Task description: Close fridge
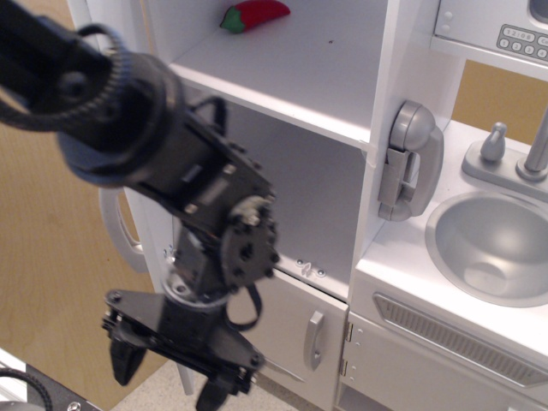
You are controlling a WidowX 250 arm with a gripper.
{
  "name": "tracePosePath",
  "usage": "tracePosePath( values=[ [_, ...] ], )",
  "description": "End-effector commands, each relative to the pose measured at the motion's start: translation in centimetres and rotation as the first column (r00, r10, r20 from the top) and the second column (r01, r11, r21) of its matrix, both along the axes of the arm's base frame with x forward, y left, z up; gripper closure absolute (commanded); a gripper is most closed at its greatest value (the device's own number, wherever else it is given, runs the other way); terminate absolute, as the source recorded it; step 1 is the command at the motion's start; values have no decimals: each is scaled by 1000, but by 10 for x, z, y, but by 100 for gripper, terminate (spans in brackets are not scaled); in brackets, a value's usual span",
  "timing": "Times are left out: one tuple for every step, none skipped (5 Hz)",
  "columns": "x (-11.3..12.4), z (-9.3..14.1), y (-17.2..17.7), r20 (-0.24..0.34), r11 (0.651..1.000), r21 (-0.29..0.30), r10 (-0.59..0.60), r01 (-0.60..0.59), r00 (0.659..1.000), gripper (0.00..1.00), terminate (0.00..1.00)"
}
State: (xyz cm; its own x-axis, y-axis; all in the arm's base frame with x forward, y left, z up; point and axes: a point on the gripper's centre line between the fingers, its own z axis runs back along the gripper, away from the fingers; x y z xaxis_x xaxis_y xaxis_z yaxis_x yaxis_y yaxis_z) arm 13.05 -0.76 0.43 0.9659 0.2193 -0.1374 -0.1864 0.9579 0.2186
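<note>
White fridge (291, 68) shelves show one red pepper (253, 14); the open-fingered gripper (171, 364) hides the door.

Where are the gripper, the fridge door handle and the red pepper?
gripper (171, 370): main view, between its open fingertips.
fridge door handle (120, 235): main view, visible curved edge.
red pepper (255, 14): main view, middle of its body, top shelf.

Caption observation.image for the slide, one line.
Open gripper low beside the open fridge door; red pepper on the upper shelf.
</note>
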Motion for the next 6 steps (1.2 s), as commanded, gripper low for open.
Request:
tracePosePath(
  values=[
    [16,21,33,68,999,-37,16,-13,998,0,0],
    [17,30,45,71,998,-56,-5,9,997,0,0],
    [10,38,47,82,993,-56,-100,105,992,0,0],
    [6,49,53,114,984,-65,-158,166,981,0,0],
    [10,64,64,150,983,-72,-160,172,976,0,0],
    [19,78,81,149,986,-79,-135,148,980,0,0]
  ],
)
